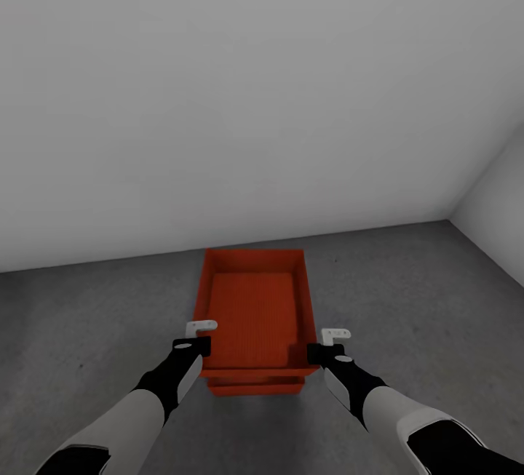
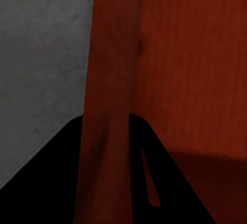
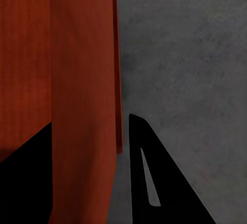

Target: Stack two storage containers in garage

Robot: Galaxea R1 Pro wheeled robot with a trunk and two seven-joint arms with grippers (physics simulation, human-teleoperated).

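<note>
Each hand, left hand (image 1: 201,337) and right hand (image 1: 329,342), pinches a side wall of the upper bin (image 1: 255,308), steadying it squarely over the lower bin (image 1: 255,385) on the garage floor (image 1: 87,315) at twelve o'clock.

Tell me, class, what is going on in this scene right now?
A two-armed robot holds a red-orange storage container by its side walls, the left gripper on one wall and the right gripper on the other. In both wrist views a wall sits between the fingers. Beneath its near edge a second red-orange container peeks out on the dark grey concrete floor, close to a plain white-grey wall. The stack looks made or nearly so.
</note>
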